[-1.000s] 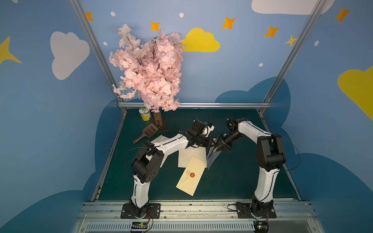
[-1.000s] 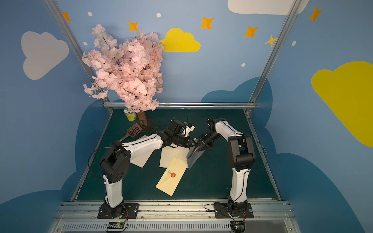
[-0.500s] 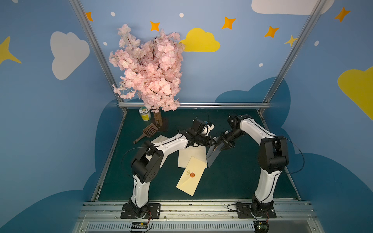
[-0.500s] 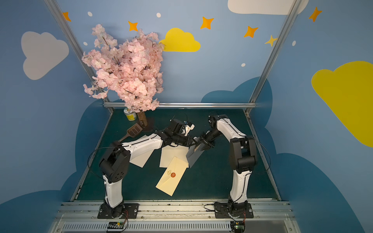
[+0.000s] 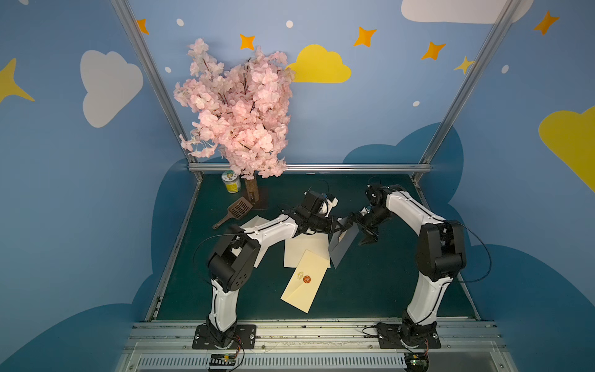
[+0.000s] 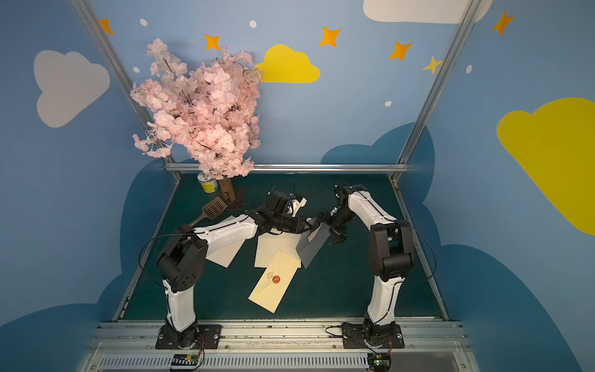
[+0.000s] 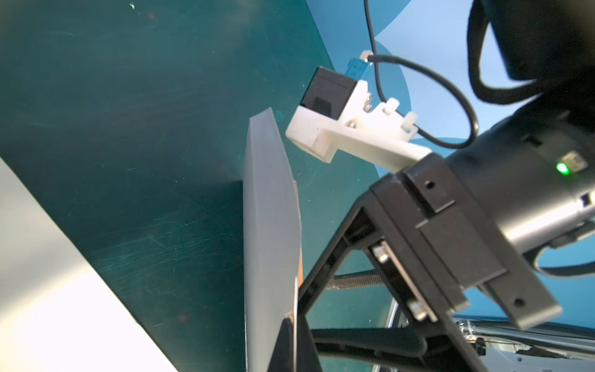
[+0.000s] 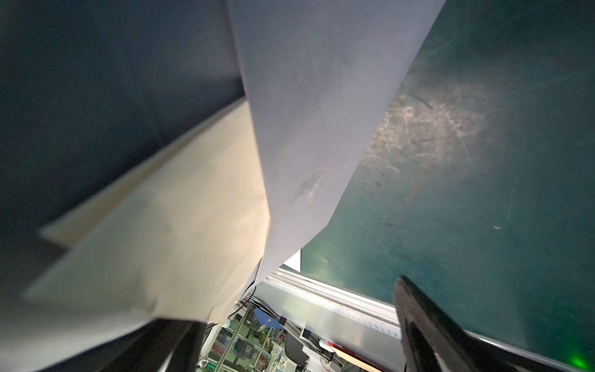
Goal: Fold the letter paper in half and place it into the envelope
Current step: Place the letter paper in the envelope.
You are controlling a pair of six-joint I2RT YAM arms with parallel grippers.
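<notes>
A grey envelope (image 5: 342, 248) hangs upright above the mat, in both top views, with its lower corner near the table. My left gripper (image 7: 294, 317) is shut on its upper edge, also seen in a top view (image 5: 338, 227). In the right wrist view a cream folded letter paper (image 8: 154, 225) sits between the envelope's dark wall and its lighter grey flap (image 8: 309, 122). My right gripper (image 8: 289, 302) is open just to the right of the envelope (image 6: 310, 246). One right finger (image 8: 428, 328) stands free over the mat; the other lies under the paper.
A cream envelope with a red seal (image 5: 304, 280) and two cream sheets (image 5: 304, 252) (image 5: 254, 223) lie under and in front of the arms. At the back left stand a blossom tree (image 5: 238, 109), a yellow can (image 5: 231, 182) and a brown scoop (image 5: 236, 209).
My right gripper has gone from nearly shut to wide open and let go of the paper. Its arm has shifted slightly right. The left gripper keeps its hold on the envelope.
</notes>
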